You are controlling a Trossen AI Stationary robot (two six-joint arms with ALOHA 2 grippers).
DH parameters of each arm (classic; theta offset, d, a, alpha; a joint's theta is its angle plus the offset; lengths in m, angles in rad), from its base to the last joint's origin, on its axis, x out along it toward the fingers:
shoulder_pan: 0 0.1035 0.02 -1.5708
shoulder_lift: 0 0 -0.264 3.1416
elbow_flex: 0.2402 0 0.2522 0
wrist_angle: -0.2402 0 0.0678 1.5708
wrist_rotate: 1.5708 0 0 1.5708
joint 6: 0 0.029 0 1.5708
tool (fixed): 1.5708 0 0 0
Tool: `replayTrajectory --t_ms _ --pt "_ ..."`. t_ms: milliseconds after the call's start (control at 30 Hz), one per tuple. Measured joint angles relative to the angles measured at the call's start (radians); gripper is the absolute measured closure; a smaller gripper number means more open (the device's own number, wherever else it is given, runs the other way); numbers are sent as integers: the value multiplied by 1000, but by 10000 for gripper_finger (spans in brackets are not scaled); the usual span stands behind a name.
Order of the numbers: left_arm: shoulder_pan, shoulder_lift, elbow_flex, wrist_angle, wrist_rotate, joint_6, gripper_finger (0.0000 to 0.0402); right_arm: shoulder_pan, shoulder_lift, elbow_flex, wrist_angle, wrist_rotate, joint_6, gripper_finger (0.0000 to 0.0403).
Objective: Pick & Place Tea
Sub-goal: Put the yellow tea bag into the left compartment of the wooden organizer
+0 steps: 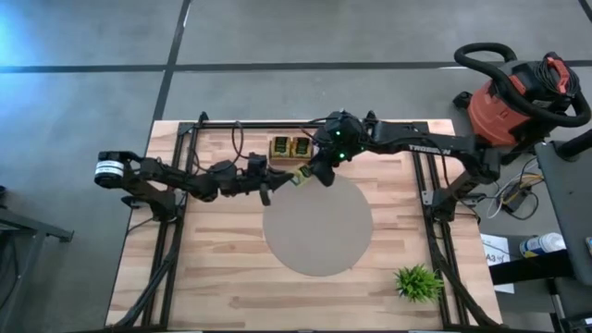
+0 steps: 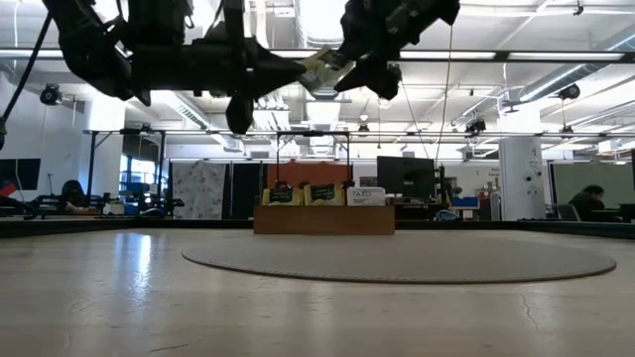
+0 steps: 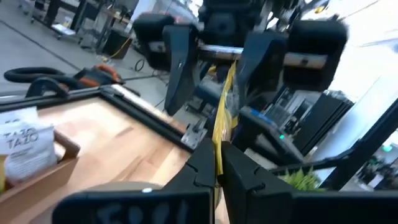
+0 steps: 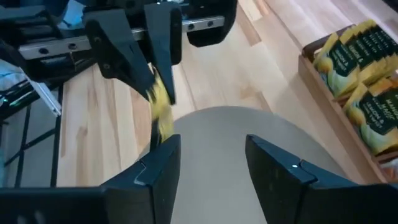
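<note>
Your left gripper [image 3: 217, 163] is shut tight on one yellow tea packet [image 3: 222, 118]. You can see the thin packet standing up on its edge between its two dark fingers.

Your right gripper [image 4: 211, 163] faces it from the other side. Its jaws are partly open. The packet hangs in the gap between them, close to one finger [image 4: 158, 165], but that gripper is not pinching it.

From above, the two grippers meet just above the middle of the frame. They are over the top edge of the round grey mat [image 1: 317, 231]. In the low view both are high in the air, at the top of the frame, well above the table [image 1: 213, 277].

The rest of the tea sits in the brown wooden tray [image 1: 289, 147]. It is in the upper middle of the top view, just beside the grippers. The yellow packets [image 4: 354, 68] stand in rows with dark labels, but the small print is too blurry to read. One white packet [image 3: 25, 146] at the end of the tray says "TAZO". You can read "TAZO" on a white label in the low view too.

The right arm [image 1: 421, 143] has "TROSSEN" on it in white letters.

A small green plant [image 1: 418, 282] stands on the table at the lower right. A red and black shop vacuum [image 1: 518, 97] sits on the floor at the upper right.
</note>
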Motion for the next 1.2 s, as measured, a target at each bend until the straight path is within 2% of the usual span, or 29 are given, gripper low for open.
replayTrajectory --t_ms 200,367,533,933,1200 --pt "1 3 7 -76 -2 15 392 1 16 15 1 -8 -15 227" --pt "9 4 -22 -98 -37 15 392 -5 3 51 -128 104 -74 233" --pt "29 4 -26 -86 -34 10 392 -3 9 62 -120 -12 -89 242" --pt "37 3 -3 -83 35 10 392 -1 53 62 -73 -13 -97 253" --pt "37 3 -5 -85 35 14 392 -9 45 62 -99 13 -115 247"
